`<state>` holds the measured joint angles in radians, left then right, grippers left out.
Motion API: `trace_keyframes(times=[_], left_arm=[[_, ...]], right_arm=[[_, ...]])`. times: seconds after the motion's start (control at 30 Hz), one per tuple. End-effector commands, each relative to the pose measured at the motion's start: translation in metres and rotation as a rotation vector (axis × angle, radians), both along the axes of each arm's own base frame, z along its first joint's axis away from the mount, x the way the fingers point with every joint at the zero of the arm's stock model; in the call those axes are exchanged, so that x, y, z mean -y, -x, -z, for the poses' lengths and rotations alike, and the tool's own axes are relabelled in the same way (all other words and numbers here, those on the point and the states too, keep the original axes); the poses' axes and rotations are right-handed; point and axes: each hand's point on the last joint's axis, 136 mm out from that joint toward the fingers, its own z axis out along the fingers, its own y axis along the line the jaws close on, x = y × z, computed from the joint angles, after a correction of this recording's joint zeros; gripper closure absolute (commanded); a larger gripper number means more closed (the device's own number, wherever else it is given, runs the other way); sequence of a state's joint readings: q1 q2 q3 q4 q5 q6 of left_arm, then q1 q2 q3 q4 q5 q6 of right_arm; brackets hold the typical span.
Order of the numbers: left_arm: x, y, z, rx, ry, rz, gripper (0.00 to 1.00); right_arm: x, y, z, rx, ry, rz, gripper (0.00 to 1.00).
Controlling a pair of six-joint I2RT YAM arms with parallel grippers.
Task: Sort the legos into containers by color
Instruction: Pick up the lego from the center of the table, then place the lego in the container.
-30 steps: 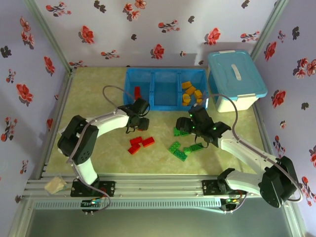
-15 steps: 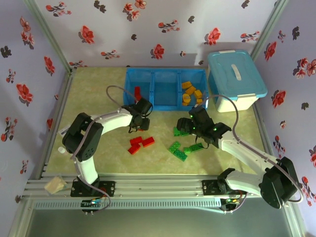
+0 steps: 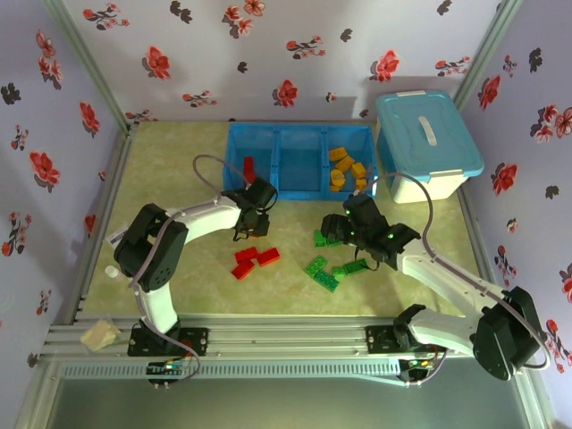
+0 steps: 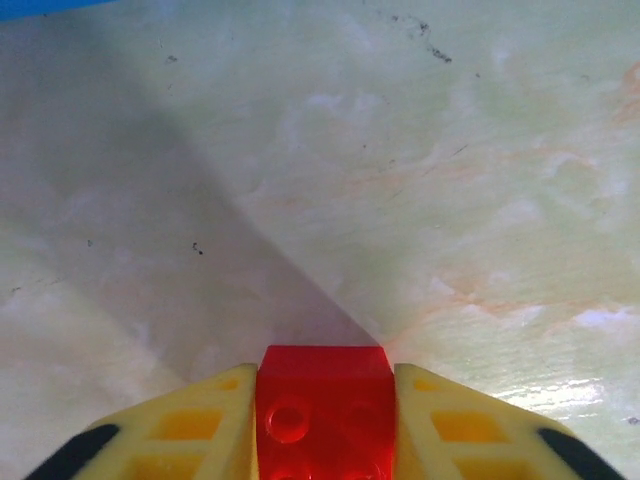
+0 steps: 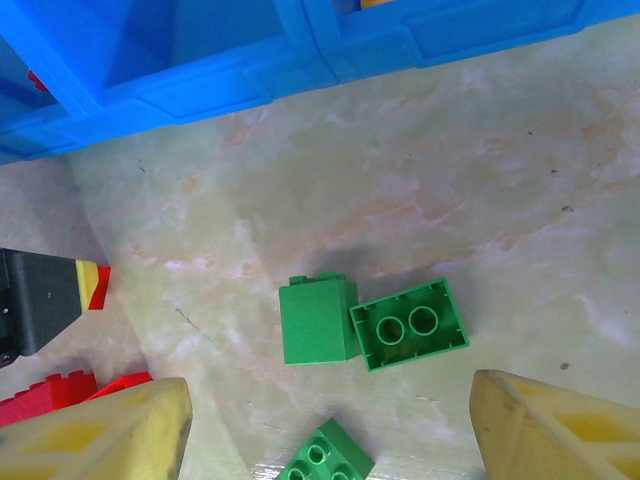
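Tray (image 3: 296,191) of three joined blue compartments sits at far centre of the table (image 3: 170,170), with a lidded light-blue tub (image 3: 427,143) just beside it on the right. Left compartment holds one red piece (image 3: 248,166); right compartment holds a cluster of orange-yellow bricks (image 3: 347,168). Left gripper (image 3: 248,223) is low over the table, just near of the tray's left half. Wrist view shows its yellow fingers (image 4: 190,430) clamped on a red brick (image 4: 322,395), studs facing the camera, both pads touching its sides. Whether that brick is touching the table or lifted, cannot tell. Three loose red bricks (image 3: 255,259) lie close together just near of this gripper. Right gripper (image 3: 344,231) hangs over the green bricks (image 3: 322,268), near of the tray's right half. Its jaws stand well apart with nothing between them. From its wrist camera: two green pieces touching side by side, one lying on its side (image 5: 318,322), the other upside down (image 5: 410,325), a third studs-up piece (image 5: 325,455) nearer the fingers, and the tray's near wall across the top. More green bricks are scattered on the near side of that arm.
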<state>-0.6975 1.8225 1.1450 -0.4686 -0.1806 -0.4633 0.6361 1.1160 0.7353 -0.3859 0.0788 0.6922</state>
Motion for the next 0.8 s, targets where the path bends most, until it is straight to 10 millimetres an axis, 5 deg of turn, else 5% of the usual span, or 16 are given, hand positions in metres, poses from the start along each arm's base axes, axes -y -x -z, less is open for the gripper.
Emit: trace_keyframes(times=[0.0, 0.13, 0.43, 0.77], left_arm=[[-0.001, -0.001, 0.000, 0.002, -0.034, 0.002, 0.74], [-0.003, -0.016, -0.025, 0.052, -0.022, 0.001, 0.76], [-0.019, -0.085, -0.127, 0.269, 0.088, -0.079, 0.76], [-0.026, -0.152, -0.142, 0.290, 0.100, -0.128, 0.76]], right_arm=[[0.004, 0.001, 0.001, 0.013, 0.004, 0.023, 0.26], [0.005, 0.003, -0.001, 0.016, 0.003, 0.023, 0.26], [0.009, 0.005, -0.002, 0.021, -0.007, 0.039, 0.27], [0.013, 0.012, -0.014, 0.042, -0.033, 0.040, 0.27]])
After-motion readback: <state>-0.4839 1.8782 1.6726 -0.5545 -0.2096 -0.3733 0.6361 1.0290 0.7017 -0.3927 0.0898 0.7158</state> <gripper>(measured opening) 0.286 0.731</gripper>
